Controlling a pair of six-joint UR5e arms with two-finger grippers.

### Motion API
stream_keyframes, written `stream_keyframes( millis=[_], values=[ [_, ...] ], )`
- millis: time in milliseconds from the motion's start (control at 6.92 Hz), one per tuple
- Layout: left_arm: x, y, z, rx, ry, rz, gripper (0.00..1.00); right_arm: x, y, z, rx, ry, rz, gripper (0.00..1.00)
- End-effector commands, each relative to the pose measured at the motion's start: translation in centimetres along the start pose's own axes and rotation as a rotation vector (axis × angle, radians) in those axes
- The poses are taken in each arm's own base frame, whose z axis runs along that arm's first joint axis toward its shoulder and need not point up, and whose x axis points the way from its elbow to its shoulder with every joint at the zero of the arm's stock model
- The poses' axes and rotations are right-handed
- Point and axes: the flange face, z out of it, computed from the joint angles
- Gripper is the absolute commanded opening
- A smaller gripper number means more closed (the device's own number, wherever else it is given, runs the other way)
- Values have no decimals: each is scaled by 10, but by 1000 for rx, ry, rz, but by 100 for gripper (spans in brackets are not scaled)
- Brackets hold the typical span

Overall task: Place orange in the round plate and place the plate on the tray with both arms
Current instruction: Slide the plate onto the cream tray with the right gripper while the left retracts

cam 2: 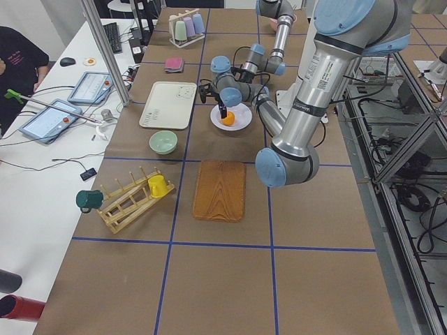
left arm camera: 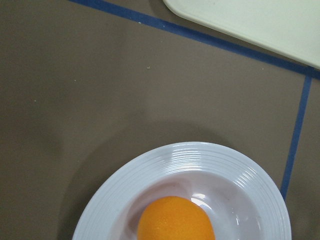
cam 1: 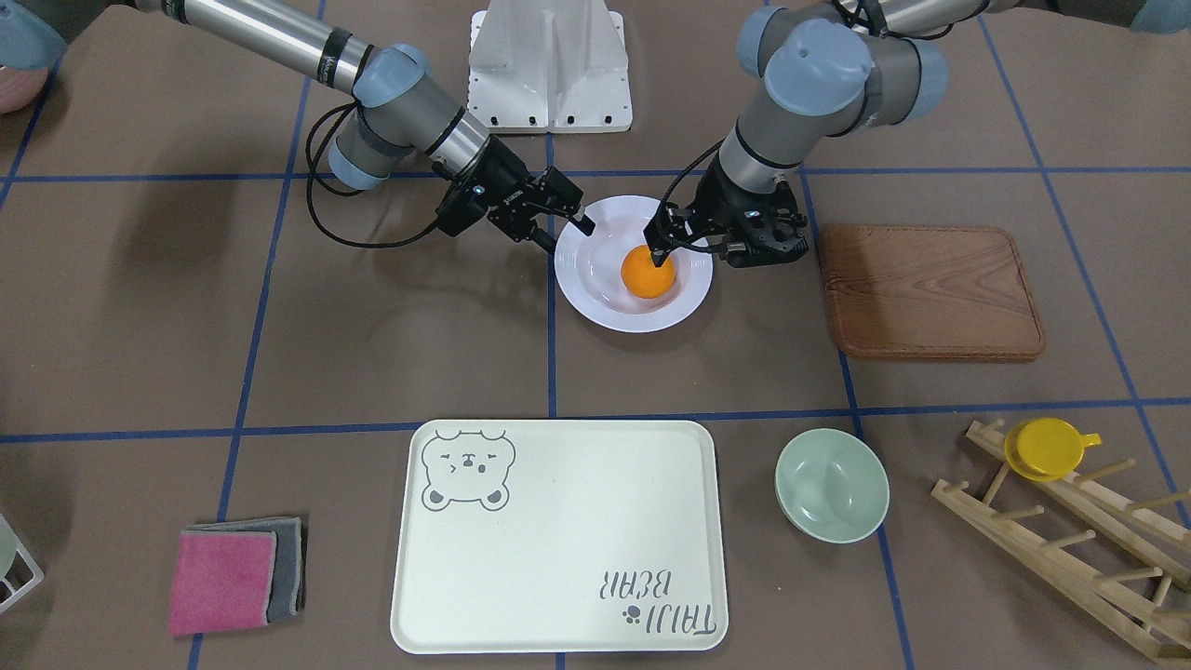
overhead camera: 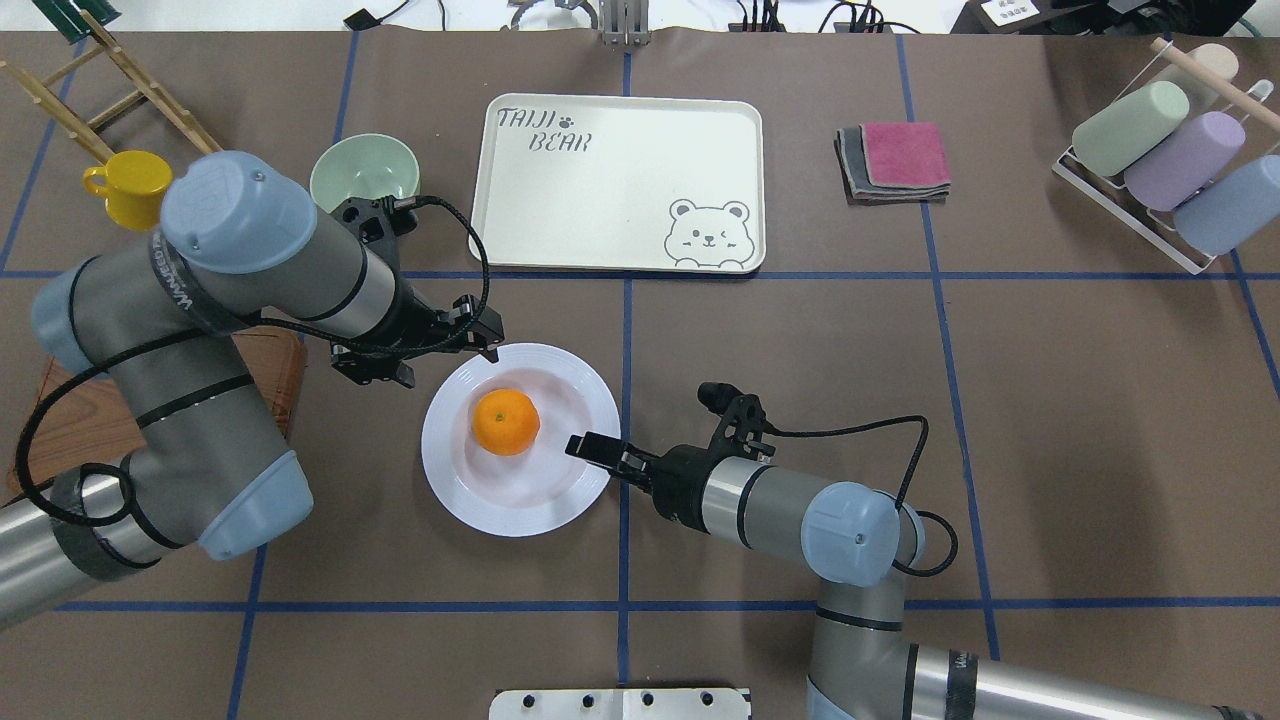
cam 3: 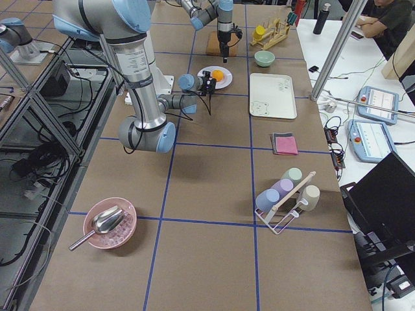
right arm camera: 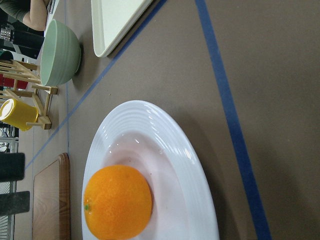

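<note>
The orange [cam 1: 648, 272] [overhead camera: 505, 421] lies loose in the middle of the white round plate [cam 1: 595, 302] [overhead camera: 450, 480], which rests on the table. My left gripper [cam 1: 662, 244] [overhead camera: 487, 345] hangs open over the plate's rim on its own side, just above the orange and holding nothing. At the opposite rim my right gripper [cam 1: 564, 233] [overhead camera: 590, 447] is open, with one finger above the edge and one lower, outside it. The cream bear tray [cam 1: 558, 540] [overhead camera: 600, 190] lies bare beyond the plate, across a blue tape line. Both wrist views show the orange [left arm camera: 175, 220] [right arm camera: 117, 201] in the plate.
A brown wooden board [cam 1: 930, 288] lies beside the left arm. A pale-green bowl [cam 1: 831, 484] sits by the tray, with a wooden rack holding a yellow cup [cam 1: 1047, 447] beyond it. Folded pink and grey cloths [cam 1: 233, 572] lie on the tray's other side. A rack of pastel cups [overhead camera: 1170, 160] stands far right.
</note>
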Motion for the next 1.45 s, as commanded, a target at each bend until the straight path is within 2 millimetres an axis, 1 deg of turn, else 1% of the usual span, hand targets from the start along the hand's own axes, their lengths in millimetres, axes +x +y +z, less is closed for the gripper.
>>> stream_keyframes(
  millis=[0,145,289,434,723,867,1012,1157,1301],
  values=[
    [-28,-20,-29,-5,12,30,98,-13,3,0,-6,-31,6,16],
    [-43,-37,-48,-18,26,39,98,-21,3,-1,-9,-63,13,9],
    [-49,-50,-62,-17,38,46,98,-24,2,-4,-13,-92,19,1],
    [-51,-53,-66,-18,37,37,98,-27,1,-5,-10,-100,24,0],
    [-56,-64,-85,-8,56,46,98,-32,-5,-10,-5,-147,78,0],
    [-69,-74,-100,15,59,67,98,-46,-14,-13,42,-207,135,0],
    [-94,-83,-110,41,44,120,98,-56,-38,-21,97,-267,210,0],
    [-131,-98,-117,70,5,197,98,-74,-72,-22,179,-313,270,0],
    [-172,-111,-122,85,-40,292,98,-76,-111,-11,296,-322,347,0]
  ],
)
